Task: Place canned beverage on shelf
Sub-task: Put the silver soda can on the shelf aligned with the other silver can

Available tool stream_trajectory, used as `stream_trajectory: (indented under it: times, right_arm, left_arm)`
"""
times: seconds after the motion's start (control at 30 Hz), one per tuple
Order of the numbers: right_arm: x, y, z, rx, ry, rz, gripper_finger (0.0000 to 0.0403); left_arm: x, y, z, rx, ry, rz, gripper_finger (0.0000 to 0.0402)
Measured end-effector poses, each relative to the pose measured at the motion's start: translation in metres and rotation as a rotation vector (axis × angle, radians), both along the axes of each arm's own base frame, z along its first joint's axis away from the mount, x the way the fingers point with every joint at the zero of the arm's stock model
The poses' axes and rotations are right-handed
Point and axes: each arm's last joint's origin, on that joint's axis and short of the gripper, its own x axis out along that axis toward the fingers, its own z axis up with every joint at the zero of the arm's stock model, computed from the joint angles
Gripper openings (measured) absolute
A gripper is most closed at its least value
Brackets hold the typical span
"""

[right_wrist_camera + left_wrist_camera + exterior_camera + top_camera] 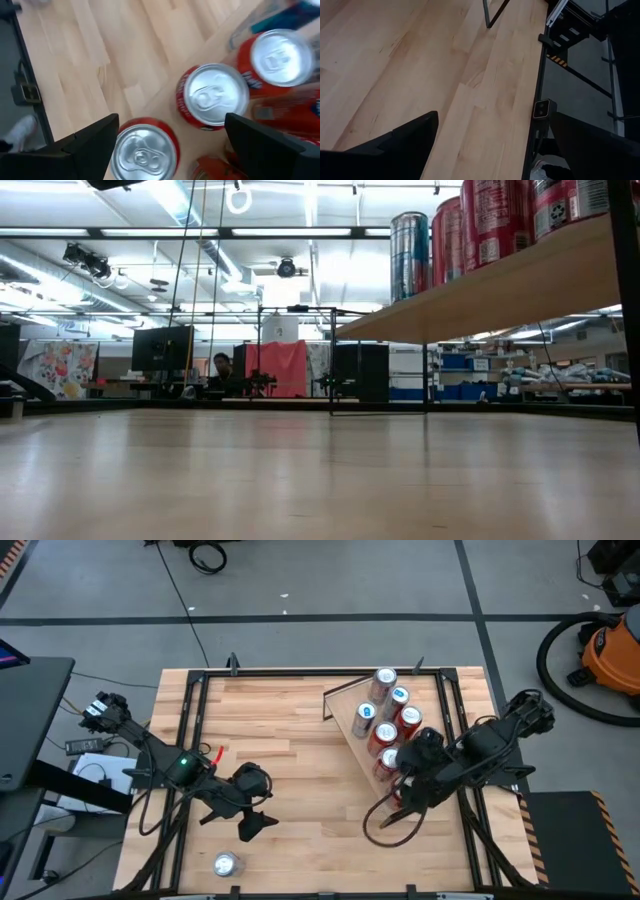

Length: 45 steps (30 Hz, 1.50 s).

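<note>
- Across the tabletop's (290, 750) right half, we see the shelf (345, 705) running aslant from the far edge toward the right edge, with red and blue cans (385, 730) standing in a row on it.
- Over the row's near end hangs our right gripper (408, 783), its fingers spread wide around nothing, a red can (145, 150) standing just below between them; we judge this placing done.
- Near the near-left corner, one silver can (226, 864) remains on the tabletop.
- Our left gripper (252, 825) hovers beside it, spread wide and empty; next it must descend and close on it.
</note>
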Motion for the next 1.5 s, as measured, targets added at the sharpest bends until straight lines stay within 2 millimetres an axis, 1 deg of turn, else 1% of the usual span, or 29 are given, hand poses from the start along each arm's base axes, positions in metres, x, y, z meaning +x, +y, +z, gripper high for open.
stream_trajectory:
  times: [0.17,0.3,0.4,0.53,0.67,0.73,0.87,0.97,1.07,1.17,1.3,1.4,1.5]
  right_arm:
    - [-0.014,-0.011,0.013,0.000,-0.092,-0.066,0.0374]
    - [-0.020,-0.021,0.021,-0.059,-0.200,-0.161,0.0374]
    - [-0.018,-0.028,0.023,-0.105,-0.251,-0.230,0.0374]
    - [-0.011,-0.038,0.022,-0.108,-0.241,-0.284,0.0374]
    - [0.000,-0.039,0.023,-0.046,-0.263,-0.248,0.0374]
    - [0.006,-0.036,0.027,-0.005,-0.305,-0.206,0.0374]
    - [0.016,-0.028,0.035,0.023,-0.418,-0.133,0.0374]
    - [0.019,-0.024,0.041,-0.010,-0.491,-0.104,0.0374]
    - [0.023,-0.020,0.043,-0.084,-0.541,-0.104,0.0374]
    - [0.031,-0.013,0.039,-0.152,-0.541,-0.071,0.0374]
    - [0.048,-0.007,0.028,-0.217,-0.500,-0.024,0.0374]
    - [0.063,-0.006,0.020,-0.264,-0.480,0.000,0.0374]
    - [0.078,-0.008,0.019,-0.252,-0.515,0.007,0.0374]
  left_arm:
    - [0.000,0.000,0.000,-0.001,0.000,0.000,0.0396]
    - [0.000,0.000,0.000,0.000,-0.002,0.006,0.0396]
    - [0.001,0.000,0.000,0.011,-0.011,0.021,0.0396]
    - [0.002,0.000,0.001,0.003,-0.025,0.023,0.0396]
    - [0.000,-0.004,0.002,-0.046,-0.026,0.026,0.0396]
    - [-0.006,-0.012,0.006,-0.082,-0.013,-0.026,0.0391]
    - [-0.025,-0.037,0.018,-0.175,0.008,-0.157,0.0370]
    - [-0.043,-0.055,0.020,-0.235,0.045,-0.227,0.0356]
    - [-0.065,-0.070,0.016,-0.265,0.134,-0.265,0.0347]
    - [-0.084,-0.076,0.010,-0.260,0.239,-0.254,0.0338]
    - [-0.100,-0.077,0.004,-0.250,0.340,-0.197,0.0326]
    - [-0.105,-0.078,0.002,-0.267,0.374,-0.159,0.0323]
    - [-0.102,-0.078,0.002,-0.260,0.361,-0.143,0.0323]
